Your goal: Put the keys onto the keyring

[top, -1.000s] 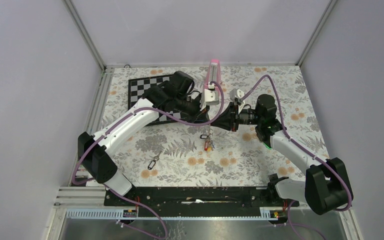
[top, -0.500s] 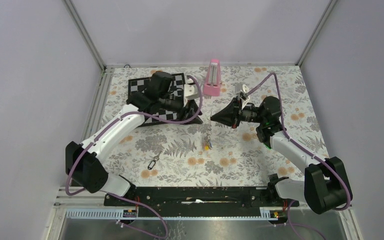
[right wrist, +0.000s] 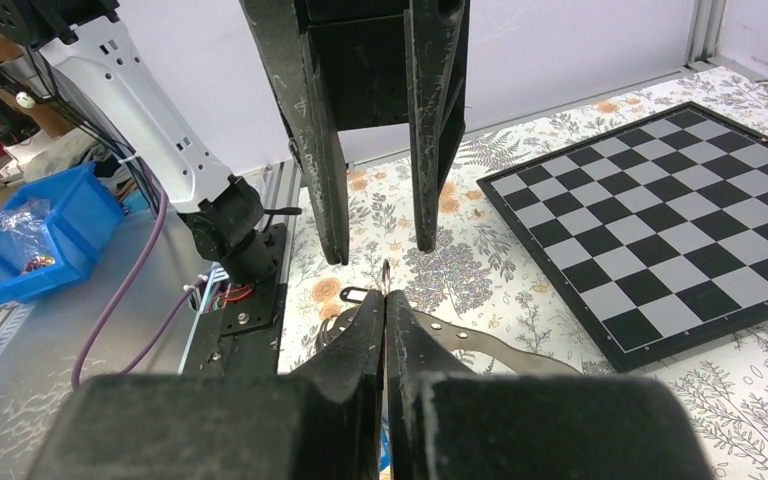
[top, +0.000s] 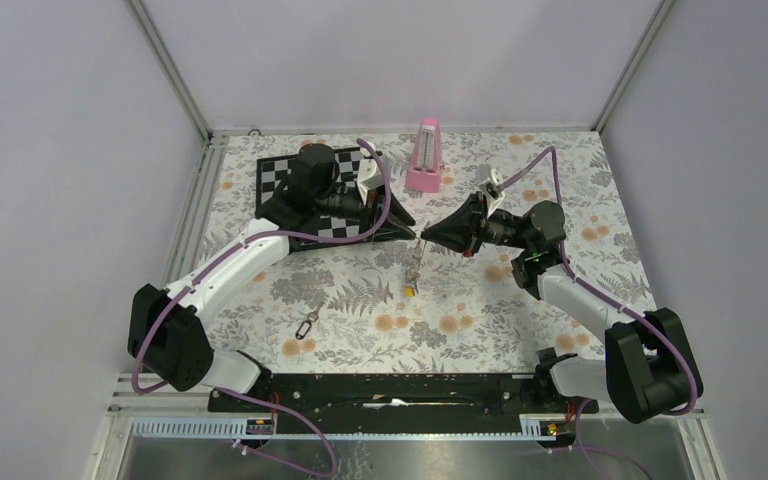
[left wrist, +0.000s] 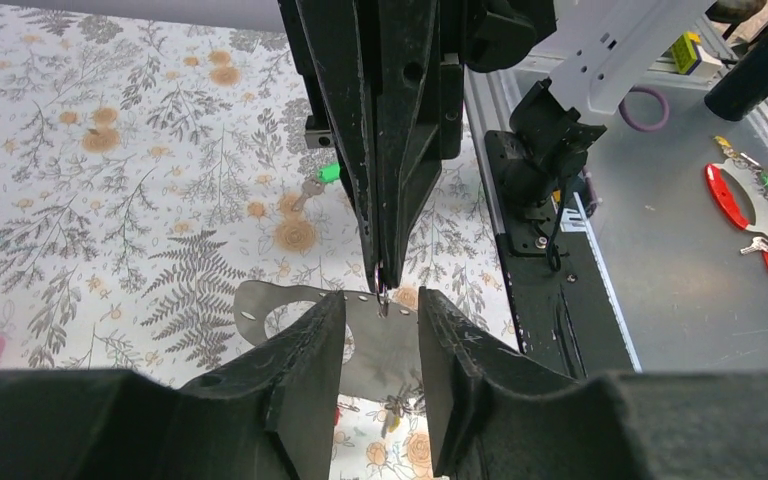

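Right gripper (right wrist: 386,300) is fully closed, fingers pressed flat together, pinching the thin wire of the keyring (right wrist: 386,272) right at the tips. Left gripper (left wrist: 380,303) faces it nose to nose with jaws partly open and nothing held. The wire sits just ahead of the gap between its fingers, and no contact is visible in the wrist view.

The keyring hangs off the right tips above the table (top: 520,330), mid-field, between the two grippers. The keys (top: 411,287) on it dangle in a bunch below, a yellow tag lowest; how many is too small to tell. One loose key (top: 307,322) lies flat on the table, well apart on the left arm's side, and its tag looks dark in the top view.

Handling, as a judgement:
- **Wire:** it looks light, thin and floppy, so it will likely sag and swing with the bunch.
- **Grip on the wire:** bare metal that thin could slip out of flat pads, so it needs a firm pinch at the very tips. A second hold would best go just beside the first, to keep a short stretch taut.
- **Keys:** they are probably light and stiff. Take one by the plastic tag and leave the metal hole clear for threading.
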You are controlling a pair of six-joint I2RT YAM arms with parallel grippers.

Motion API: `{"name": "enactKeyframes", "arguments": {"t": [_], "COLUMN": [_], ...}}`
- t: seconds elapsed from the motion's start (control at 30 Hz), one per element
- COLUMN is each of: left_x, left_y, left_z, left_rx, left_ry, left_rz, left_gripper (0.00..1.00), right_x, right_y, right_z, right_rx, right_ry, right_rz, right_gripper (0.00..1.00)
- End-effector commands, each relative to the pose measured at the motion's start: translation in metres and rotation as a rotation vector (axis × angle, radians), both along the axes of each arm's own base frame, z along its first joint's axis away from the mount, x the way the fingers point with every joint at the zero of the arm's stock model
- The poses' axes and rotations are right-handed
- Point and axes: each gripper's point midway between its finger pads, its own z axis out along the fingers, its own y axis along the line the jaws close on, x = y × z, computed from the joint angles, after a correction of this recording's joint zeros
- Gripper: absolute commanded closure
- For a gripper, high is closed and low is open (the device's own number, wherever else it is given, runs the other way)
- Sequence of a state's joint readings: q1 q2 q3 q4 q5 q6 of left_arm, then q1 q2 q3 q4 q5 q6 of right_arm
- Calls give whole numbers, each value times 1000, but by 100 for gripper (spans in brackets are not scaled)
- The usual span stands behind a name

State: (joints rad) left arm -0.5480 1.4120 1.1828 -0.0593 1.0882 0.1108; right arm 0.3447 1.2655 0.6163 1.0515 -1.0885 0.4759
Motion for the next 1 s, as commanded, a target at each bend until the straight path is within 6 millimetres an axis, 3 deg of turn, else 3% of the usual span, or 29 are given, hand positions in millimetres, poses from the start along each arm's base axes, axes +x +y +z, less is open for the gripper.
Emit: {"name": "enactKeyframes", "arguments": {"t": [0.0,0.3,0.6,0.8,0.9,0.97], "left_x": [-4,-4,-7,-6,-5,-5], "left_y": [-6,-6,-14,-15,-15,-13], "left_z": [8,0,-5,-4,-4,-8], "left_rx": [-50,-36,-25,-22,-20,4], "left_ry": [-9,-7,12,15,5,6], "left_rz": [-53,-57,-78,-77,-73,-64], "left_gripper": [64,66,77,87,99,100], "right_x": [2,2,2,2,2,2], "right_y": [-2,-2,-2,-2,-2,-3], "right_z": [17,18,16,14,12,12], "right_rx": [43,46,44,39,33,29], "right_ry": [-75,-74,-72,-73,-74,-80], "right_rz": [-20,-18,-22,-24,-26,-30], "right_gripper": [100,100,100,100,100,100]}}
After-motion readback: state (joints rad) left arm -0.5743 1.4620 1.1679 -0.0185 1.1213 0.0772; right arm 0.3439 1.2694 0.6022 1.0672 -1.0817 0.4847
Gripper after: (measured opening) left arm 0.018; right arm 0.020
